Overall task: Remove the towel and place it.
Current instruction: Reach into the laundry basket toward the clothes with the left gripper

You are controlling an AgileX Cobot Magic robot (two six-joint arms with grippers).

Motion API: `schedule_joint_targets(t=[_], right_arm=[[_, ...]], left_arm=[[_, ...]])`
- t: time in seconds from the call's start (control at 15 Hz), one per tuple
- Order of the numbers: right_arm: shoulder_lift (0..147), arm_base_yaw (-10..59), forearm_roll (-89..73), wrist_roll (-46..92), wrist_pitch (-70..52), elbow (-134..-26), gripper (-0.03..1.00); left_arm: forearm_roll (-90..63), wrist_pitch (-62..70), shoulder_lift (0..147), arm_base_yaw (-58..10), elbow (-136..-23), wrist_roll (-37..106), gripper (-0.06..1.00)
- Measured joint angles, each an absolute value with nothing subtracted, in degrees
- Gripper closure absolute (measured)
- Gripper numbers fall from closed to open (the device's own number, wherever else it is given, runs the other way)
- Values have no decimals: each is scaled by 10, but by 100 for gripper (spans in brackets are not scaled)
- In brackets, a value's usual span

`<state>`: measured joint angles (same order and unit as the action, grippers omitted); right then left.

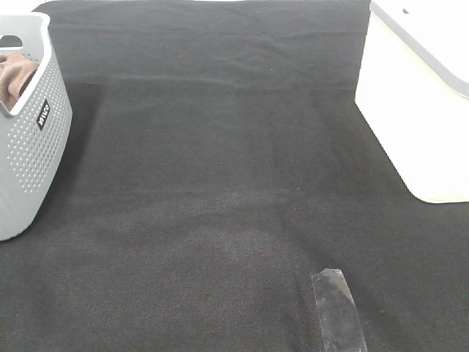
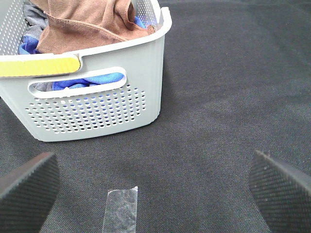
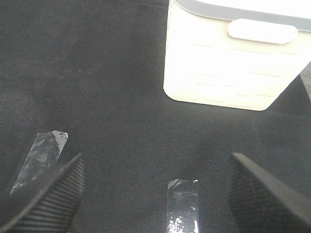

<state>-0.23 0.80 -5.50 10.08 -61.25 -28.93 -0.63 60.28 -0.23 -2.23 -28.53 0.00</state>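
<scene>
The reddish-brown towel [image 2: 87, 22] lies bunched on top of blue and grey cloths inside the grey perforated basket [image 2: 97, 109]. In the exterior high view the basket [image 1: 29, 132] stands at the far left with a bit of the towel [image 1: 15, 73] showing over its rim. My left gripper [image 2: 155, 182] is open and empty, high over the black cloth, a short way in front of the basket. My right gripper [image 3: 155, 191] is open and empty, facing the white bin [image 3: 233, 58]. Neither gripper shows in the exterior high view.
A white bin with a grey rim [image 1: 418, 103] stands at the far right. Strips of clear tape [image 1: 338, 312] lie on the black table cloth [image 1: 220, 183]; they also show in the left wrist view [image 2: 121, 211] and the right wrist view [image 3: 183, 204].
</scene>
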Motion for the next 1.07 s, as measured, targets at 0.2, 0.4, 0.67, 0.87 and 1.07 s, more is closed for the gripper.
schedule_joint_targets(t=[0.2, 0.4, 0.67, 0.87, 1.07], right_arm=[[-2, 8, -55, 101, -612, -289, 20], [-2, 8, -55, 101, -612, -289, 20], [-2, 8, -55, 101, -612, -289, 20], [-2, 8, -55, 101, -612, -289, 20], [-2, 8, -55, 101, -612, -289, 20]], left_arm=[[-6, 603, -2, -22, -285, 0, -4], [-6, 603, -2, -22, -285, 0, -4], [-6, 603, -2, -22, -285, 0, -4], [-6, 603, -2, -22, -285, 0, -4], [-6, 603, -2, -22, -285, 0, -4]])
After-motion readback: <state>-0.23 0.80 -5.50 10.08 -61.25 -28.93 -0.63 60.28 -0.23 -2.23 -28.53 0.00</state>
